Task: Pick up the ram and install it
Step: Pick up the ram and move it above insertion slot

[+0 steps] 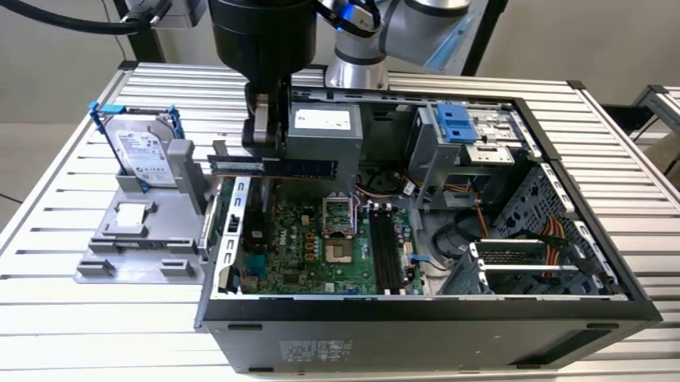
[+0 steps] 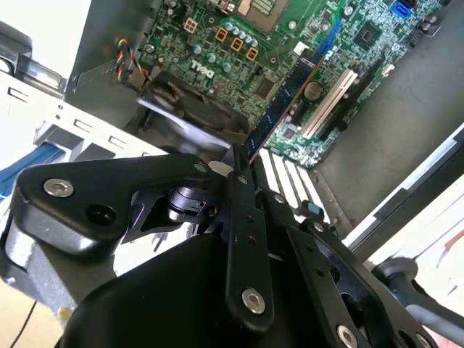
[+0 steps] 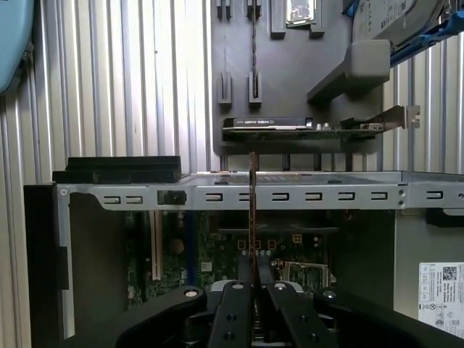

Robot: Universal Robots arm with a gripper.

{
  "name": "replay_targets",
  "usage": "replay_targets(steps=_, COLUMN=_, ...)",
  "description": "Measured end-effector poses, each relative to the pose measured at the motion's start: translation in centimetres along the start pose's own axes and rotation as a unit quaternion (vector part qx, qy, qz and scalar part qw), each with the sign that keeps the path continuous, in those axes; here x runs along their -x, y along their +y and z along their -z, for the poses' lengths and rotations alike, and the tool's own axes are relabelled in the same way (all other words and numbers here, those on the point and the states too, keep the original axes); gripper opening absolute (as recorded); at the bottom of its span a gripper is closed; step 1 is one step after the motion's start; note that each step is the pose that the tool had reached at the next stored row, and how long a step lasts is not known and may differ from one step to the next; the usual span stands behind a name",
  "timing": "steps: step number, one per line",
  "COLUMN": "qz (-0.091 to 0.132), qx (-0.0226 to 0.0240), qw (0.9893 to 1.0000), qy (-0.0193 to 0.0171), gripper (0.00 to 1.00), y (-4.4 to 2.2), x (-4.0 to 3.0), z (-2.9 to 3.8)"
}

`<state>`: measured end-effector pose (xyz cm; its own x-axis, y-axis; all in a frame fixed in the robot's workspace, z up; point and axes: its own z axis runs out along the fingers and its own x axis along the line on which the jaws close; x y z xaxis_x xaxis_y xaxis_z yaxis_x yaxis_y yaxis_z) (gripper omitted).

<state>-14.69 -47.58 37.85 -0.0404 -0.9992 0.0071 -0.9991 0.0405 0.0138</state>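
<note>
gripper: hangs over the case's wall on the exterior view's left; also in the first wrist view
fingers: closed on the ram, one pad on each flat face
ram: in the grip, lifted clear, touching nothing else that I can see
ram vs fingers: clamped near its middle, with similar lengths sticking out toward the exterior view's left and right
ram axis: about level, running along the exterior view's left-right; edge-on as a thin line in the first wrist view; a long blue strip leading away from the fingertips in the second wrist view
motherboard: below the ram, flat in the case floor
slots: black pair on the board, running near-far in the exterior view
key relation: judged, the ram's axis lies roughly crosswise to the slots; the slots sit lower, toward the exterior view's right, well apart from the ram
case: open-topped
fixture: grey, outside the case on the exterior view's left
hard drive: upright in the fixture, away from the gripper
</note>
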Motion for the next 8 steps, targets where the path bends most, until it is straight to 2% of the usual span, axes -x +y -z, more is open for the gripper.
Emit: replay_targets(steps=8, qz=0.0, qx=0.0, qw=1.0, qy=0.0, gripper=0.0, y=-0.41, x=0.02, z=0.01)
